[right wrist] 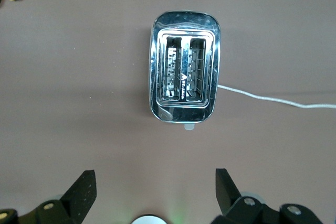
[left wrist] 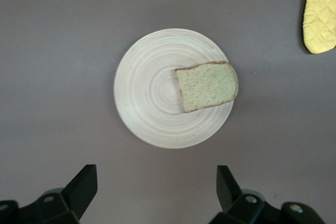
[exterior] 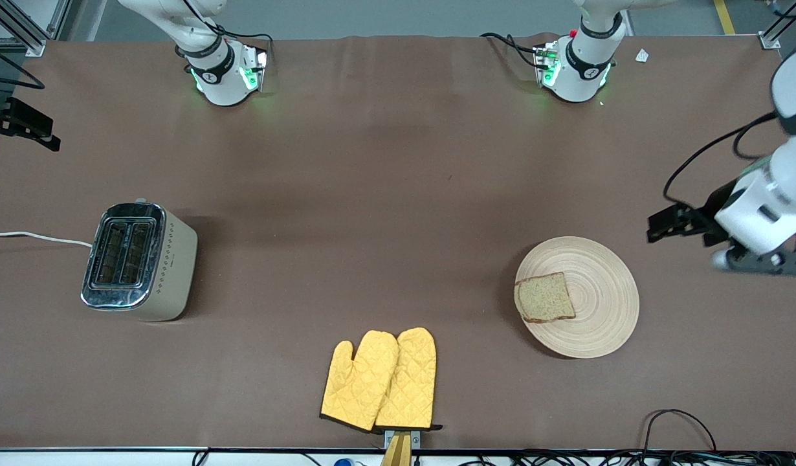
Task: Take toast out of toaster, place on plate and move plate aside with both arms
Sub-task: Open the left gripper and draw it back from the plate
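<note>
Toast on wooden plate, nine-o'clock edge. Toaster slots empty. Left gripper spread wide, hovering above table beside plate; right gripper spread wide, above table near toaster. Judged step: moving plate aside. Next: draw left gripper back.

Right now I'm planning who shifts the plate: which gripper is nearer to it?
Left. The left gripper, open, hangs just off the plate at the left arm's end of the table. The right gripper, also open, is up near the toaster at the right arm's end.
</note>
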